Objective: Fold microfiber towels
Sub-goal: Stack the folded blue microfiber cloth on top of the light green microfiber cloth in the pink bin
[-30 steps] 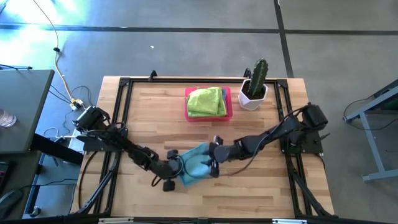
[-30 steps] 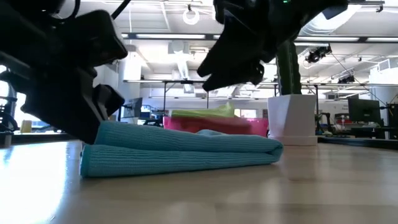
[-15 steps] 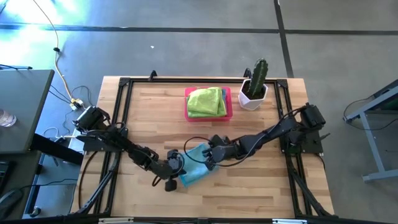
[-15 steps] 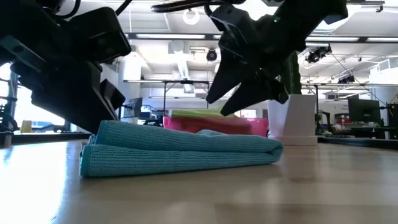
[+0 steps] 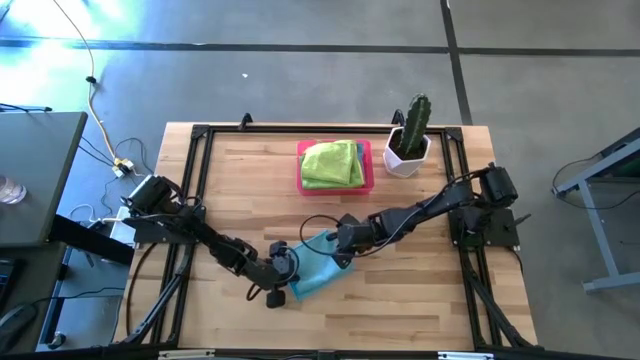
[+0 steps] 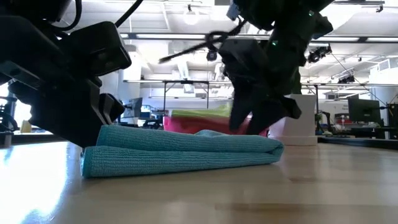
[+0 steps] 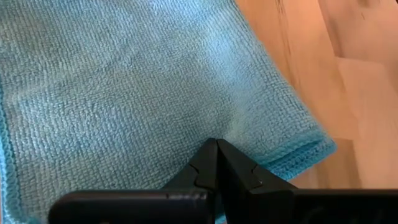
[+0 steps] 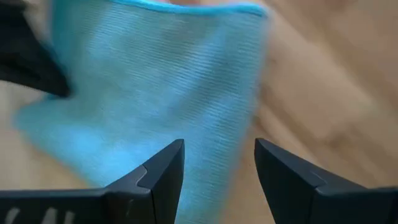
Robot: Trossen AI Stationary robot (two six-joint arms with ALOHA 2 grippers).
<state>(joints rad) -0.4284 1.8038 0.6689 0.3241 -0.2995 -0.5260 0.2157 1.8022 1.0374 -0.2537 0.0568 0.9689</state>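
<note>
Blue towel (image 5: 318,266) lies folded on the table (image 5: 420,300), lower centre of the high view, partly covered by both arms. In the low view it sits as a flat stack of layers, its left end in front of the left arm's dark bulk.

Left gripper (image 5: 281,272) rests at the towel's left edge; in the left wrist view its fingers (image 7: 214,167) are clenched together, pressed onto the blue cloth, nothing between them.

Right gripper (image 5: 343,246) hangs over the towel's upper right part. In the right wrist view its fingers (image 8: 163,169) stand apart, released, with blue cloth showing in the gap; whether the tips touch the cloth I cannot tell.

Pink tray (image 5: 367,180), upper centre of the high view, holds a folded green towel (image 5: 332,163); any layers beneath are hidden apart from a blue sliver at the rim. In the low view the right arm blocks part of the tray.

Potted cactus (image 5: 410,135) stands just right of the tray.
</note>
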